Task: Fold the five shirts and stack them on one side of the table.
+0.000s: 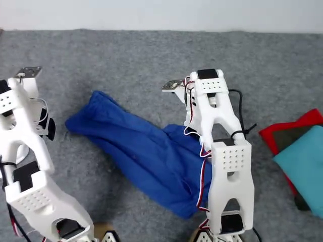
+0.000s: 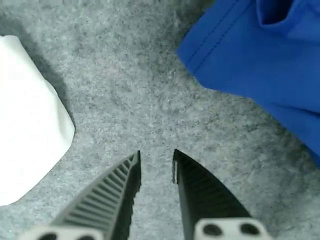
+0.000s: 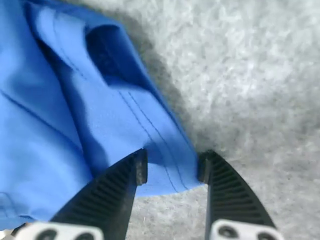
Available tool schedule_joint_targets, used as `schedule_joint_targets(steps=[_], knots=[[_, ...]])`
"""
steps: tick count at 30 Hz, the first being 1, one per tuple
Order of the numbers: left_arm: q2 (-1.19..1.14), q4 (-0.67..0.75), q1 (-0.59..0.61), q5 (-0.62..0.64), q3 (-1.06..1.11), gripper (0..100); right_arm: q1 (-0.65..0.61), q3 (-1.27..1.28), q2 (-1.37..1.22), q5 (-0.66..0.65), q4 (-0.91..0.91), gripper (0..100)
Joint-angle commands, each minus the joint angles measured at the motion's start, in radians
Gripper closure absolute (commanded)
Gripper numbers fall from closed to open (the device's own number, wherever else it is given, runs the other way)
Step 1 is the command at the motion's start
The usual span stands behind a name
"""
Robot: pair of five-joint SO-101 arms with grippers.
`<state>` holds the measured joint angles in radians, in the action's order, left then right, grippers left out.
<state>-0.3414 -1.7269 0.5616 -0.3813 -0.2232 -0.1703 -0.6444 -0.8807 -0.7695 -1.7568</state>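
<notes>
The counter [image 1: 126,55] wears rough grey felt. A blue shirt [image 1: 146,151] lies rumpled across its middle, smooth cloth with stitched hems. At the right edge a teal shirt [image 1: 308,156] rests on a red shirt [image 1: 272,133]. The right tool [image 3: 172,165] stands released, jaws astride the blue hem. The left tool [image 2: 156,157] hangs slightly parted over bare felt, near the blue shirt's left end.

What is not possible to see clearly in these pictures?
1. Stack, high view: cut off by the right edge, so its shirts cannot be counted.
2. Blue shirt, high view: its near right part is hidden under the right arm.
3. White thing, left wrist view: cut off by the edge; what it is cannot be told.
</notes>
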Motion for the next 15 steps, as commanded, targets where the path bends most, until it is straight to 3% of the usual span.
schedule_joint_targets(steps=[1,4,8,15], knots=[[0.068,-0.031,-0.009,0.014,0.004,90,0.012,-0.031,-0.045,-0.012,-0.038,81.2],[0.068,-0.031,-0.009,0.014,0.004,90,0.005,-0.034,-0.084,-0.058,-0.038,83.4],[0.068,-0.031,-0.009,0.014,0.004,90,0.004,-0.035,-0.085,-0.074,-0.036,98.8],[0.068,-0.031,-0.009,0.014,0.004,90,0.008,-0.029,-0.019,-0.069,-0.041,99.0]])
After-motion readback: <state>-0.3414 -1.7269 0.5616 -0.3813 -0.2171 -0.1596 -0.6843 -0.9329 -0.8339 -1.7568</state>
